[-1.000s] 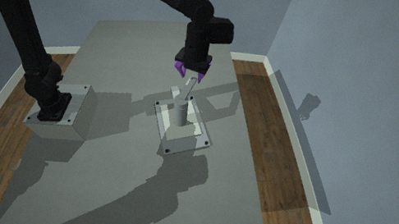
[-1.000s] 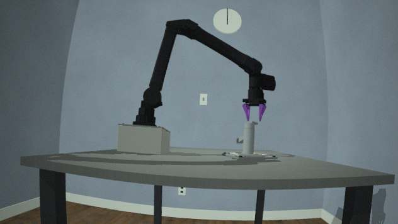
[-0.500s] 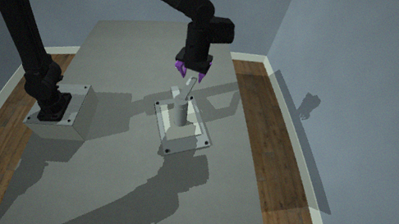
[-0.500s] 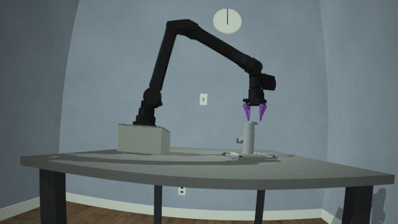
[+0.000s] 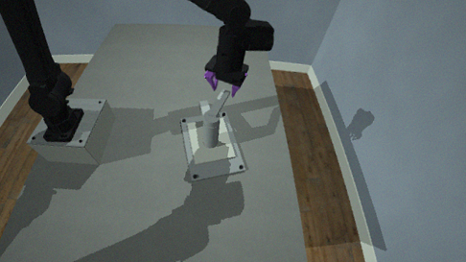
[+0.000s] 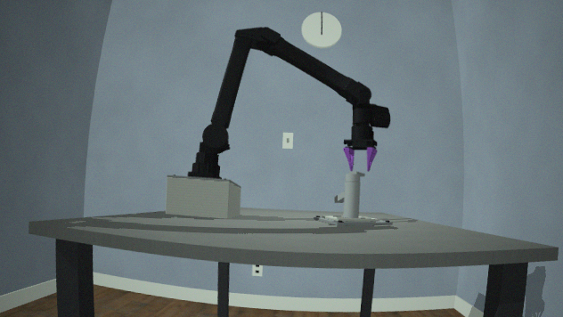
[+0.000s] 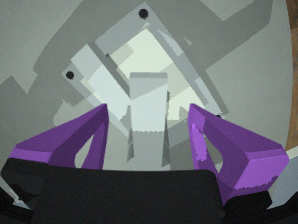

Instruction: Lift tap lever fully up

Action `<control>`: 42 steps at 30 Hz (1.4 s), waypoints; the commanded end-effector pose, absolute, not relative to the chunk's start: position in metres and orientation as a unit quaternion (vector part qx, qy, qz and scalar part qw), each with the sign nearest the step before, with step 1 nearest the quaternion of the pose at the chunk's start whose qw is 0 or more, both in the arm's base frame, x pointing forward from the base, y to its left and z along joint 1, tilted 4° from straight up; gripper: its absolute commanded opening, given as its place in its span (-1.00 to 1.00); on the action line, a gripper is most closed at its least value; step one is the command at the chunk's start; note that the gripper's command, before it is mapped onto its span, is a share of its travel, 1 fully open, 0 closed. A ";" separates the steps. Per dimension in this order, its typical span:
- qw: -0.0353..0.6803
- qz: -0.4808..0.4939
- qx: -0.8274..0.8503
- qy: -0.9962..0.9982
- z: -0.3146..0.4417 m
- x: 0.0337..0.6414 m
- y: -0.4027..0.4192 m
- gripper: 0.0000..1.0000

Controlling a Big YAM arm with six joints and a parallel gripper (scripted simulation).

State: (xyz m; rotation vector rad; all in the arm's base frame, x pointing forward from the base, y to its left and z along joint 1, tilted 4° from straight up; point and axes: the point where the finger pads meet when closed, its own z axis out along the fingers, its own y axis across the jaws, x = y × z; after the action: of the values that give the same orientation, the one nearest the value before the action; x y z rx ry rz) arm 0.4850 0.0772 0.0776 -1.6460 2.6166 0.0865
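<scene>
A pale grey tap (image 5: 211,130) stands upright on a square metal base plate (image 5: 214,147) on the grey table. Its flat lever (image 5: 221,102) rises from the top of the tap body, and a short spout (image 5: 204,107) sticks out to the side. My gripper (image 5: 221,85) with purple fingers hangs straight above the lever's tip, open and empty. In the exterior view the fingertips (image 6: 359,166) hover just above the tap top (image 6: 354,175), not touching. In the wrist view the lever (image 7: 148,117) lies between the two fingers, with a gap on each side.
The arm's grey base box (image 5: 74,128) sits on the table to the left of the tap. The table edge (image 5: 288,128) runs close on the tap's right, with wooden floor and a wall beyond.
</scene>
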 end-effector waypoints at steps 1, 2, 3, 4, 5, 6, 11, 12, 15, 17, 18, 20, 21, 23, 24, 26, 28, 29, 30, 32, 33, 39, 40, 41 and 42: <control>0.027 0.028 -0.533 0.845 0.079 0.492 0.083 0.18; 0.027 0.028 -0.533 0.845 0.078 0.492 0.083 0.18; 0.027 0.028 -0.533 0.845 0.078 0.492 0.083 0.18; 0.027 0.028 -0.533 0.845 0.078 0.492 0.083 0.18; 0.027 0.028 -0.533 0.845 0.078 0.492 0.083 0.18; 0.027 0.028 -0.533 0.845 0.078 0.491 0.083 0.18; 0.027 0.028 -0.533 0.845 0.078 0.491 0.083 0.18; 0.027 0.028 -0.533 0.845 0.078 0.491 0.083 0.18; 0.026 0.028 -0.533 0.845 0.077 0.491 0.083 0.18; 0.026 0.028 -0.533 0.845 0.076 0.491 0.083 0.18; 0.026 0.028 -0.533 0.845 0.075 0.490 0.083 0.18; 0.025 0.028 -0.533 0.845 0.073 0.490 0.083 0.18; 0.025 0.029 -0.533 0.845 0.072 0.489 0.083 0.18; 0.024 0.029 -0.533 0.845 0.070 0.488 0.083 0.18; 0.024 0.029 -0.533 0.845 0.070 0.488 0.083 0.18; 0.024 0.029 -0.533 0.845 0.070 0.488 0.083 0.18; 0.024 0.029 -0.533 0.845 0.068 0.487 0.083 0.18; 0.023 0.029 -0.533 0.845 0.067 0.487 0.083 0.18; 0.023 0.029 -0.533 0.845 0.066 0.487 0.084 0.18; 0.023 0.030 -0.533 0.845 0.065 0.487 0.084 0.18; 0.023 0.030 -0.533 0.845 0.064 0.487 0.084 0.18; 0.024 0.029 -0.534 0.845 0.061 0.487 0.085 0.18; 0.024 0.029 -0.534 0.845 0.061 0.487 0.085 0.18; 0.024 0.029 -0.534 0.845 0.060 0.487 0.085 0.18; 0.024 0.029 -0.534 0.845 0.060 0.487 0.085 0.18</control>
State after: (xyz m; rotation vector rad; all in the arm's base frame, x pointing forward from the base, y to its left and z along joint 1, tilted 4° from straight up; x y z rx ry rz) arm 0.4857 0.0773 0.0668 -1.6445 2.6176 0.0865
